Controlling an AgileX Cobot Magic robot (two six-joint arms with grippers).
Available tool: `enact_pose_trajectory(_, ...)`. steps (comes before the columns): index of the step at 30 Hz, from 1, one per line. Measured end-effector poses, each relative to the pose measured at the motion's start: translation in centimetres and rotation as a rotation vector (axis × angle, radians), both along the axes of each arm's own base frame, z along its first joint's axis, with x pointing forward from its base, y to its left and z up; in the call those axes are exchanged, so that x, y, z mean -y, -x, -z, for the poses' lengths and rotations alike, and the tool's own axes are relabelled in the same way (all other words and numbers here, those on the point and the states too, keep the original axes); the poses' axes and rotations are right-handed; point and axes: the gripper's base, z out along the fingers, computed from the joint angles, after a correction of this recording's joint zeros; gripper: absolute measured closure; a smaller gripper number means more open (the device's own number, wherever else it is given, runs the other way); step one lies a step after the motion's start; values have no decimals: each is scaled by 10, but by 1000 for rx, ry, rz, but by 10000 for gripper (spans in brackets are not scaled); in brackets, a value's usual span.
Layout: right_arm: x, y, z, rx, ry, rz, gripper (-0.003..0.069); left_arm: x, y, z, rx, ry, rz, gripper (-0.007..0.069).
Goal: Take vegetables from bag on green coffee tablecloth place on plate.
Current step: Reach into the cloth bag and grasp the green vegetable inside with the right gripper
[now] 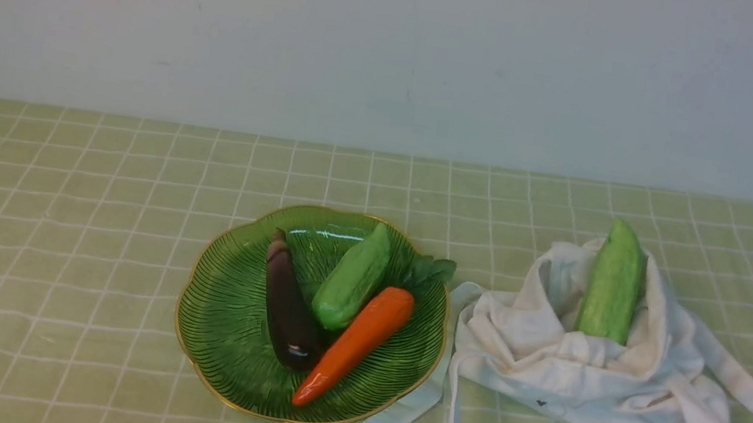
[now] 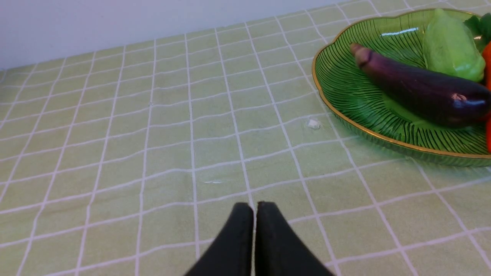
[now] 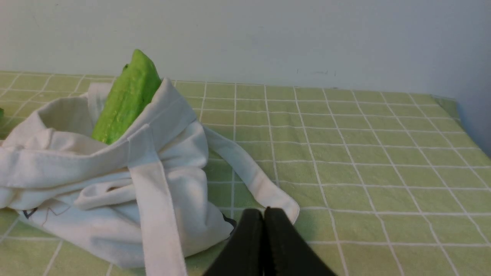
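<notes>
Green checked tablecloth (image 1: 40, 266) below a blank wall (image 1: 401, 43). From the front, the plate (image 1: 218, 322) carries an eggplant (image 1: 286, 317), a carrot (image 1: 357, 343) and a gourd (image 1: 350, 286). To its right the last gourd (image 1: 612, 284) pokes from the bag (image 1: 581, 391), its long axis running away from the robot. Left wrist: the left gripper (image 2: 255, 209), jaws together, hangs over bare cloth near the plate. Right wrist: the right gripper (image 3: 264, 214), jaws pressed together and empty, sits just beside the bag (plainly the nearer arm), with the last gourd beyond the bag's folds.

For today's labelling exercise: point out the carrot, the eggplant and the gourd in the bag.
carrot (image 1: 357, 343): front view, middle of its orange body.
eggplant (image 1: 286, 306): front view, middle of its purple body.
gourd (image 1: 612, 284): front view, its exposed middle.
</notes>
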Motion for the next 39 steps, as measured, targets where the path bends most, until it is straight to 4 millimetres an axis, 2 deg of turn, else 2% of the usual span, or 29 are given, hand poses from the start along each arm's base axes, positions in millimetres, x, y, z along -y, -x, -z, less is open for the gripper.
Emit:
enact_pose_trajectory(13,0,0,-1,14,-20,0,671,0,0,0,0,0,0,629)
enact_pose_trajectory(15,-2,-1,-4,58,-102,-3,671,0,0,0,0,0,0,629)
enact_pose_trajectory(16,-3,-2,-8,110,-208,-5,671,0,0,0,0,0,0,629)
enact_pose_trajectory(17,-3,-2,-10,128,-221,-7,671,0,0,0,0,0,0,629)
enact_pose_trajectory(18,-4,-2,-19,225,-393,-9,671,0,0,0,0,0,0,629)
enact_pose_trajectory(19,-3,-2,-22,268,-477,-8,671,0,0,0,0,0,0,629)
enact_pose_trajectory(23,-1,-1,-30,361,-678,-2,671,0,0,0,0,0,0,629)
enact_pose_trajectory(32,1,0,-36,430,-767,-1,671,0,0,0,0,0,0,629)
enact_pose_trajectory(34,0,2,-45,445,-771,-18,671,0,0,0,0,0,0,629)
enact_pose_trajectory(36,-2,6,-64,457,-760,-50,671,0,0,0,0,0,0,629)
enact_pose_trajectory(39,-6,8,-109,409,-687,-94,671,0,0,0,0,0,0,629)
